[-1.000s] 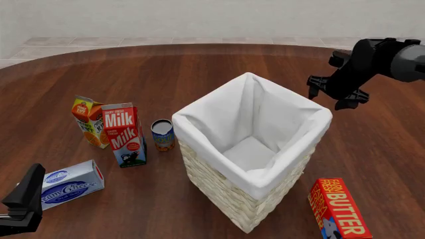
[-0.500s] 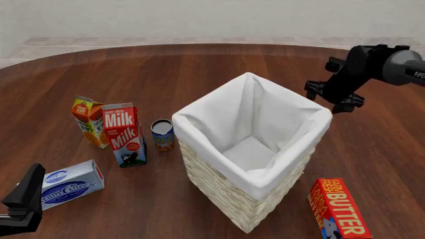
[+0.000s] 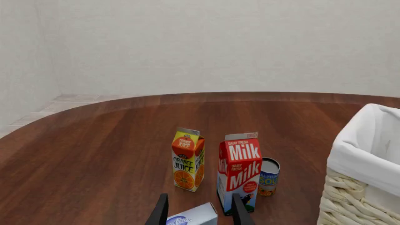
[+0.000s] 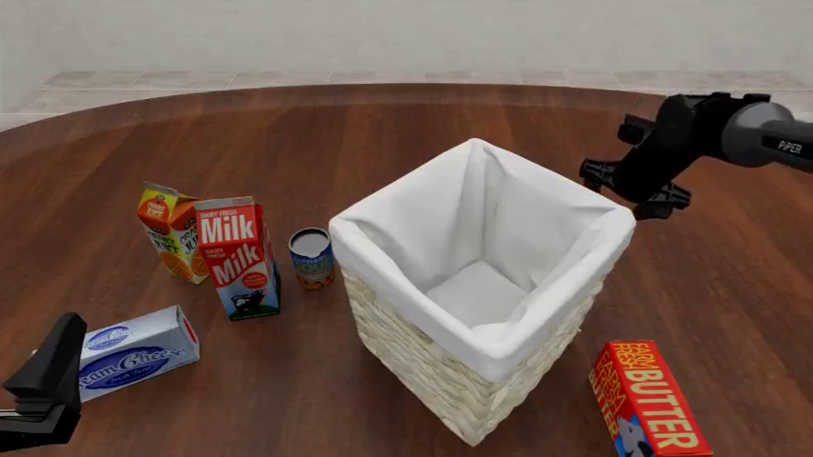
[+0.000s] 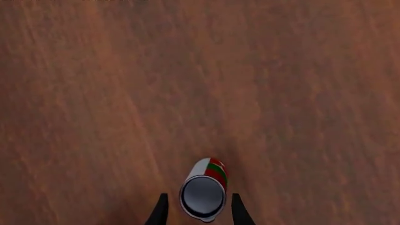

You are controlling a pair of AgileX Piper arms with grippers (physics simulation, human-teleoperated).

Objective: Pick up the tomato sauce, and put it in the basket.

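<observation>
Open above the tomato sauce [image 5: 203, 195], my right gripper [image 5: 197, 212] is dropping beyond the basket [image 4: 420, 347]; lowering further comes next.

Lighting: even, bright, diffuse, with no single source evident. Glare: soft pale sheen across the far side of the round dark-brown wooden table [image 4: 381, 124]. Shadows: faint, short, close under the cartons; the white cloth lining of the tall cream wicker basket [image 4: 489, 286] shades to grey at its bottom. Sharpness: front and left wrist views crisp, labels legible. Right wrist view: wood grain smeared, soft; small red-and-green labelled can [image 5: 204, 193] reasonably sharp. Edge distortion: none noticeable.
</observation>
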